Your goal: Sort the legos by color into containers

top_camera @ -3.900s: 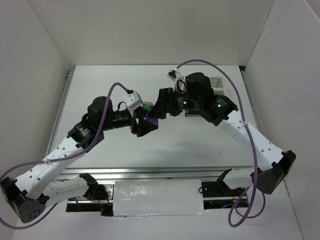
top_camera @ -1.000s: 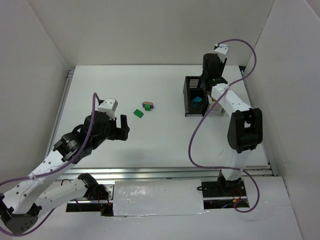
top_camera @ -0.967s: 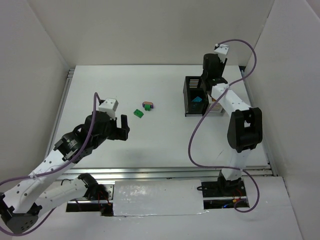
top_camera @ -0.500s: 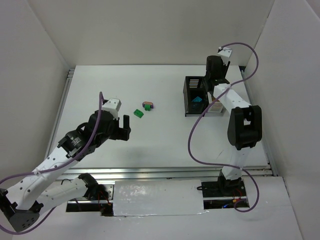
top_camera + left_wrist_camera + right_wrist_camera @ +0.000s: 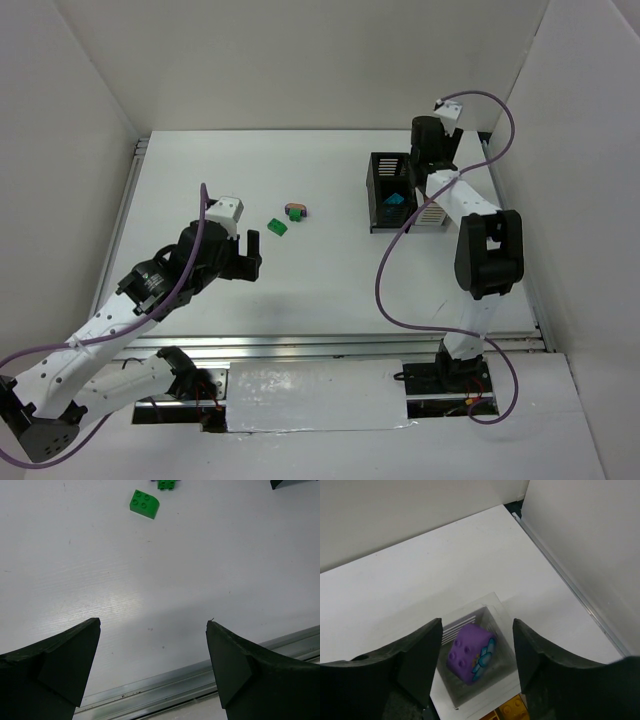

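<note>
My right gripper (image 5: 477,625) is open above the block of containers (image 5: 404,192) at the back right. A purple brick with a blue flower (image 5: 470,652) lies loose in a white bin (image 5: 506,630) right under its jaws. A yellow brick (image 5: 512,710) shows in the neighbouring bin. A teal brick (image 5: 394,203) lies in a black bin (image 5: 381,176). My left gripper (image 5: 250,252) is open and empty, near and left of a green brick (image 5: 277,227). The green brick also shows in the left wrist view (image 5: 144,503). A small stack of bricks (image 5: 296,211) lies just beyond it.
White walls close in the table on the left, back and right. A metal rail (image 5: 190,685) runs along the table's near edge, below my left gripper (image 5: 152,624). The right arm (image 5: 480,250) stretches along the right side.
My right arm has swung from the table's middle to above the containers, and the purple brick now lies in the white bin. My left arm has drawn back toward the near left.
</note>
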Available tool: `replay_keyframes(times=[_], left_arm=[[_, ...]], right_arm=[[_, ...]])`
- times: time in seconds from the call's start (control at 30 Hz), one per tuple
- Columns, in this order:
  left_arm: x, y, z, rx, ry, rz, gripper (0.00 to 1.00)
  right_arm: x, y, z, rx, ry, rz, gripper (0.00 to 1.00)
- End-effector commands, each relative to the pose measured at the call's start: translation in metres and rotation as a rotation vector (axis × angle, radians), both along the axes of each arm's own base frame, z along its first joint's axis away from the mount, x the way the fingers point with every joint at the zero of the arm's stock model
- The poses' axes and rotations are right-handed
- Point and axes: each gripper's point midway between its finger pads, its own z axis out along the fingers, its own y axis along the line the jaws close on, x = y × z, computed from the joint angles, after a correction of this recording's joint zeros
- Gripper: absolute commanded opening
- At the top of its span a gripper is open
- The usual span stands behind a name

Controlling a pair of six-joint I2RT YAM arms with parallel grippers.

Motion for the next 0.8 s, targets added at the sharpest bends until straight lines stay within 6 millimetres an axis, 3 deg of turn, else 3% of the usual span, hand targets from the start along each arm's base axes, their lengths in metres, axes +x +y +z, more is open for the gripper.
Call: replay_keyframes(times=[0.0,0.1,0.17,0.2,0.23,0.3,0.33,0.37,0.4,0.47,0.5,0.53,0.57,0.63,0.67,0.73,0.77], left_arm=[[0.006,0.001,0.018,-0.003,-0.056,0.003,1.00],[0.007,0.002,0.018,-0.002,-0.058,0.011,0.99],[0.008,0.005,0.018,0.006,-0.057,0.028,0.99],[0.010,0.009,0.017,0.013,-0.057,0.057,1.00],[0.010,0.012,0.016,0.021,-0.051,0.076,1.00],[0.015,0.024,0.015,0.038,-0.049,0.153,0.99],[0.019,0.031,0.017,0.039,-0.052,0.196,1.00],[0.019,0.037,0.016,0.045,-0.043,0.225,1.00],[0.020,0.042,0.016,0.036,-0.044,0.255,1.00],[0.023,0.054,0.018,0.016,-0.047,0.316,1.00],[0.024,0.058,0.019,0.010,-0.051,0.338,0.99],[0.025,0.067,0.020,0.017,-0.056,0.375,1.00],[0.024,0.071,0.022,0.011,-0.064,0.395,0.99],[0.024,0.071,0.023,0.000,-0.069,0.390,0.99],[0.024,0.069,0.025,-0.009,-0.076,0.375,1.00],[0.023,0.066,0.023,-0.014,-0.070,0.356,1.00],[0.023,0.065,0.023,-0.013,-0.069,0.352,1.00]], right_arm=[[0.000,-0.002,0.010,0.014,-0.050,-0.011,0.67],[-0.003,-0.002,0.018,0.022,-0.052,-0.014,0.73],[-0.009,0.012,0.024,0.048,-0.060,0.048,0.75],[-0.014,0.019,0.045,0.069,-0.098,0.091,0.75],[-0.014,0.044,0.052,0.114,-0.104,0.193,0.77],[-0.024,0.070,0.071,0.159,-0.080,0.285,0.79],[-0.027,0.097,0.077,0.180,-0.063,0.359,0.81],[-0.032,0.111,0.085,0.178,-0.032,0.393,0.83],[-0.034,0.127,0.083,0.159,-0.001,0.437,0.88],[-0.047,0.186,0.084,0.162,0.083,0.662,0.90],[-0.049,0.205,0.070,0.130,0.149,0.755,0.90],[-0.064,0.236,0.069,0.115,0.204,0.871,0.90],[-0.075,0.268,0.049,0.124,0.277,1.029,0.91],[-0.090,0.295,0.027,-0.008,0.376,1.204,0.94],[-0.102,0.313,0.003,-0.082,0.459,1.295,0.94],[-0.107,0.326,-0.007,-0.126,0.516,1.340,0.95],[-0.108,0.336,-0.027,-0.143,0.565,1.381,0.95]])
